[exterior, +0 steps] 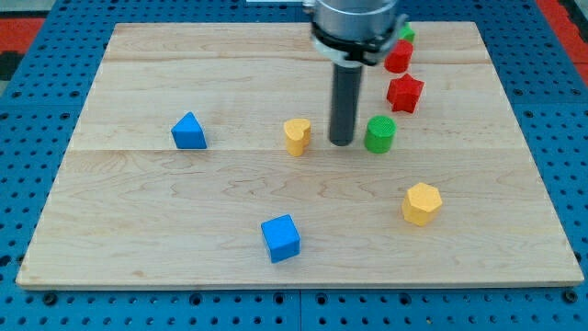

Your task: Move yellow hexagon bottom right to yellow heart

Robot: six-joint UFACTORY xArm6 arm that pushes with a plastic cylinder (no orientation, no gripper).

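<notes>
The yellow hexagon (422, 203) lies at the view's lower right of the wooden board (165, 230). The yellow heart (297, 135) stands near the board's middle. My tip (342, 142) rests on the board between the yellow heart and a green cylinder (379, 134), close to both and touching neither. The yellow hexagon is below and to the right of my tip, well apart from it.
A blue triangular block (188, 131) lies at the left. A blue cube (280, 238) lies near the bottom middle. A red star-like block (404, 93), another red block (398, 57) and a green block (405, 33) sit at the upper right, beside the arm.
</notes>
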